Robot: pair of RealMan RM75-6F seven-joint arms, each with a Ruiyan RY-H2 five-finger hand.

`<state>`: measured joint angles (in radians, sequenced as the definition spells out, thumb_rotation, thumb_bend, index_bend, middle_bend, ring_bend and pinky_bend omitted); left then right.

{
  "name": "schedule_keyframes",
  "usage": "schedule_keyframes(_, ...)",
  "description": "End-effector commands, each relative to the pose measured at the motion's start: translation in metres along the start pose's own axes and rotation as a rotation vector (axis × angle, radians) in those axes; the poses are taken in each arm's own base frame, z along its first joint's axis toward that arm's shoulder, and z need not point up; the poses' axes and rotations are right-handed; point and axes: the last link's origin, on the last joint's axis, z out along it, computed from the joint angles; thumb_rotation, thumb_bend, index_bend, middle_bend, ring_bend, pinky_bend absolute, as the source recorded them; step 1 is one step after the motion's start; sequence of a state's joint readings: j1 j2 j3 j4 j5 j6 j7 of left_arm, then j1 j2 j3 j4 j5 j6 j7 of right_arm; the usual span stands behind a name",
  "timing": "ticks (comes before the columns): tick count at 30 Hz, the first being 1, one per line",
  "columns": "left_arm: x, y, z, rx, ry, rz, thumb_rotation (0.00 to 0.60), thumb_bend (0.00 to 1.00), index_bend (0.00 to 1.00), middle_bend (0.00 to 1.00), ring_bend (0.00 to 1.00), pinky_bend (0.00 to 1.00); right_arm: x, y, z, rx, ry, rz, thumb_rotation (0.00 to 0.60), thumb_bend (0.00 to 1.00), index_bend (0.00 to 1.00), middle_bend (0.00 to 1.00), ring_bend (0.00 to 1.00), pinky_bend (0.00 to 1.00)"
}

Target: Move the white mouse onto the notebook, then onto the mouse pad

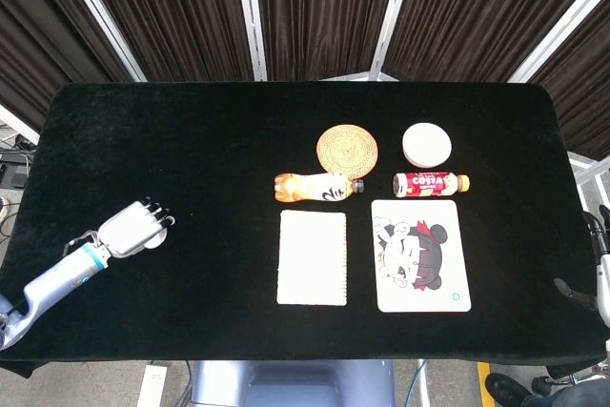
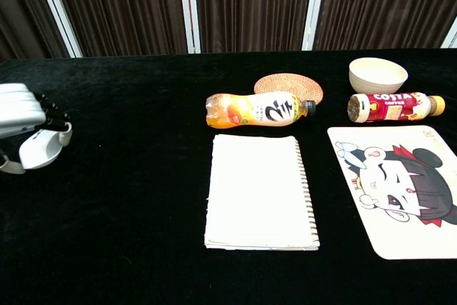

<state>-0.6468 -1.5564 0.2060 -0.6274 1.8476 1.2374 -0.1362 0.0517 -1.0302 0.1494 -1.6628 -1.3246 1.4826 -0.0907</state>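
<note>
My left hand (image 1: 129, 229) (image 2: 21, 108) grips the white mouse (image 2: 39, 149) (image 1: 158, 236) from above at the table's left side. In the chest view the mouse hangs tilted under the curled fingers, lifted off the black cloth. The white spiral notebook (image 1: 312, 256) (image 2: 258, 191) lies flat at the centre, well to the right of the hand. The cartoon mouse pad (image 1: 419, 254) (image 2: 400, 187) lies just right of the notebook. Only part of my right hand (image 1: 598, 278) shows at the far right edge of the head view, off the table, and its fingers are unclear.
Behind the notebook lies an orange drink bottle (image 1: 317, 186) (image 2: 257, 110) on its side. A red Costa bottle (image 1: 431, 181) (image 2: 393, 106) lies behind the mouse pad. Further back are a woven coaster (image 1: 347, 148) (image 2: 288, 85) and a white bowl (image 1: 426, 144) (image 2: 378, 74).
</note>
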Motion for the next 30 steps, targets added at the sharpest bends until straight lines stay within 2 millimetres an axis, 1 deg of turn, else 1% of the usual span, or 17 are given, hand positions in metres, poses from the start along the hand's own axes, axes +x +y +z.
schedule_keyframes(1, 0.022, 0.002, 0.016, -0.037, 0.064, 0.018, 0.6, 0.08, 0.56, 0.38, 0.37, 0.39, 0.0, 0.001, 0.001, -0.004, 0.0, 0.002, 0.6, 0.0, 0.07, 0.0, 0.0, 0.0)
schedule_keyframes(4, 0.042, 0.009, 0.033, -0.076, 0.1, 0.033, 0.6, 0.08, 0.56, 0.38, 0.37, 0.39, 0.0, 0.002, 0.003, -0.013, -0.003, 0.004, 0.6, 0.0, 0.07, 0.0, 0.0, 0.0)
schedule_keyframes(9, 0.077, 0.035, 0.071, -0.158, 0.137, 0.069, 0.6, 0.08, 0.56, 0.38, 0.37, 0.39, 0.002, 0.008, 0.006, -0.039, 0.005, 0.013, 0.6, 0.0, 0.07, 0.0, 0.0, 0.0)
schedule_keyframes(11, 0.091, 0.049, 0.089, -0.193, 0.15, 0.082, 0.6, 0.08, 0.56, 0.38, 0.37, 0.39, 0.003, 0.011, 0.007, -0.053, 0.006, 0.016, 0.6, 0.0, 0.07, 0.0, 0.0, 0.0)
schedule_keyframes(12, 0.103, 0.064, 0.104, -0.231, 0.168, 0.09, 0.6, 0.08, 0.56, 0.38, 0.37, 0.39, 0.002, 0.013, 0.009, -0.065, 0.004, 0.019, 0.6, 0.0, 0.07, 0.0, 0.0, 0.0)
schedule_keyframes(13, 0.111, 0.074, 0.114, -0.25, 0.164, 0.09, 0.6, 0.08, 0.56, 0.38, 0.37, 0.39, 0.002, 0.015, 0.01, -0.073, 0.0, 0.02, 0.6, 0.0, 0.07, 0.0, 0.0, 0.0)
schedule_keyframes(16, 0.126, 0.097, 0.135, -0.294, 0.162, 0.109, 0.6, 0.08, 0.56, 0.37, 0.37, 0.39, 0.002, 0.02, 0.013, -0.096, -0.005, 0.021, 0.6, 0.0, 0.07, 0.0, 0.0, 0.0)
schedule_keyframes(23, 0.144, 0.148, 0.17, -0.375, 0.153, 0.135, 0.6, 0.08, 0.56, 0.37, 0.36, 0.39, 0.0, 0.028, 0.018, -0.127, -0.019, 0.028, 0.6, 0.0, 0.07, 0.0, 0.0, 0.0)
schedule_keyframes(28, 0.148, 0.166, 0.183, -0.399, 0.149, 0.145, 0.6, 0.08, 0.55, 0.37, 0.36, 0.39, 0.001, 0.03, 0.019, -0.131, -0.021, 0.03, 0.6, 0.0, 0.07, 0.0, 0.0, 0.0)
schedule_keyframes(30, 0.149, 0.173, 0.187, -0.412, 0.153, 0.168, 0.6, 0.08, 0.5, 0.35, 0.34, 0.38, 0.001, 0.031, 0.019, -0.129, -0.021, 0.028, 0.6, 0.0, 0.07, 0.0, 0.0, 0.0)
